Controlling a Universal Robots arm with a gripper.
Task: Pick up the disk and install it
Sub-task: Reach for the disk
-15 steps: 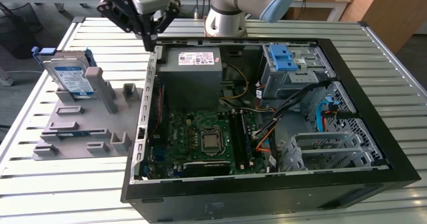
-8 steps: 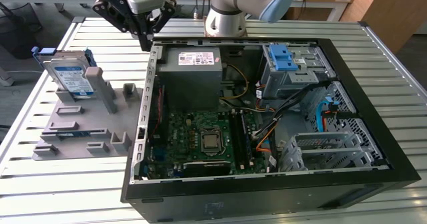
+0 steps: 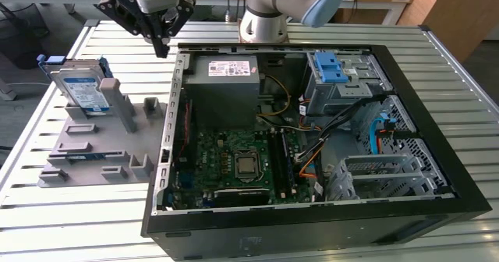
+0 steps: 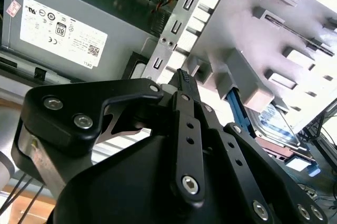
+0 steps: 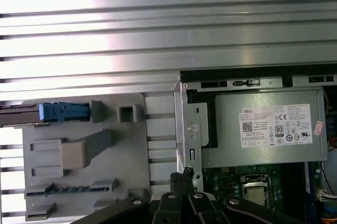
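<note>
The arm (image 3: 265, 10) rises from the worktop (image 3: 78, 227) just behind the open computer case (image 3: 436, 215) and reaches across toward the exterior view's left. Its wrist is turned so that the black jaws point straight down. They hang above the worktop just outside the case's far corner, beside the wall nearest the grey power-supply box (image 3: 226, 78). The jaws look pressed together at their tips, with nothing between them; both wrist views show the black linkages folded in close.

The disk (image 3: 82, 89) is outside the case, well apart from it on the exterior view's left. It stands on edge, tilted, on a grey holder plate (image 3: 86, 157) that lies on the worktop alongside the case wall, and it leans by a grey upright post. Its blue-and-white label faces the exterior camera and its blue rail shows along the upper edge. The jaws are between the case corner and the disk, touching neither.
</note>
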